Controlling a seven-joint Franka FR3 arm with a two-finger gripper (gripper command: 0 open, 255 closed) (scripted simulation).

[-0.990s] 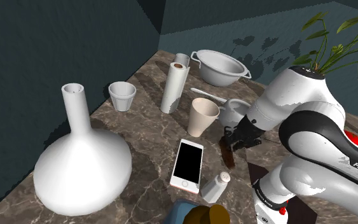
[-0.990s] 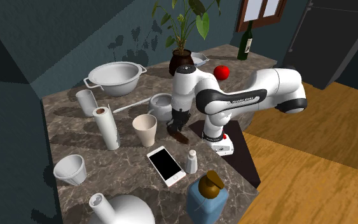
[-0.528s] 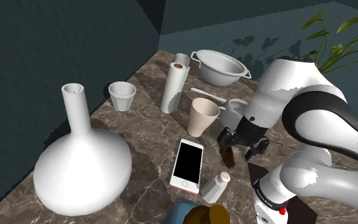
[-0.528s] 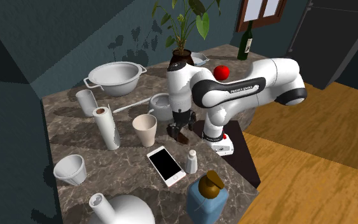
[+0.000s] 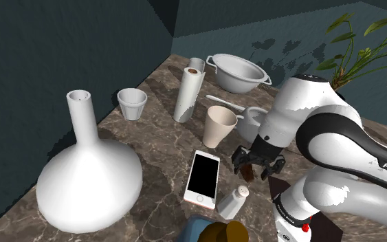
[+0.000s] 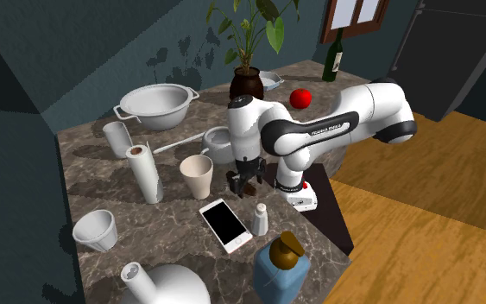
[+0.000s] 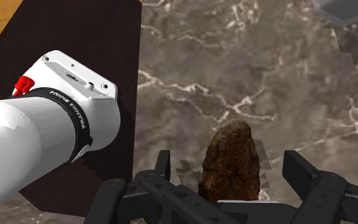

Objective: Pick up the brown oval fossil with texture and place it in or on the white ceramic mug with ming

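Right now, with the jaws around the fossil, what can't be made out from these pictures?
- The fossil: in the wrist view its near end is hidden behind the hand; in the shoulder view the jaws cover most of it.
- The mug: in the shoulder view the arm hides one side, and any pattern is too small to tell.
- The blue bottle: cut off by the shoulder view's bottom edge.

The gripper (image 7: 229, 170) is hanging just above a brown marble surface (image 7: 234, 63) that is crossed by white veins. Its two black fingers (image 7: 303, 173) are standing wide apart. A rough brown fossil (image 7: 231, 159) is lying on the marble between them, and neither finger is touching it. Beside the marble, the arm's white base (image 7: 50, 121), with a small red part, is sitting on a dark stand (image 7: 75, 32).
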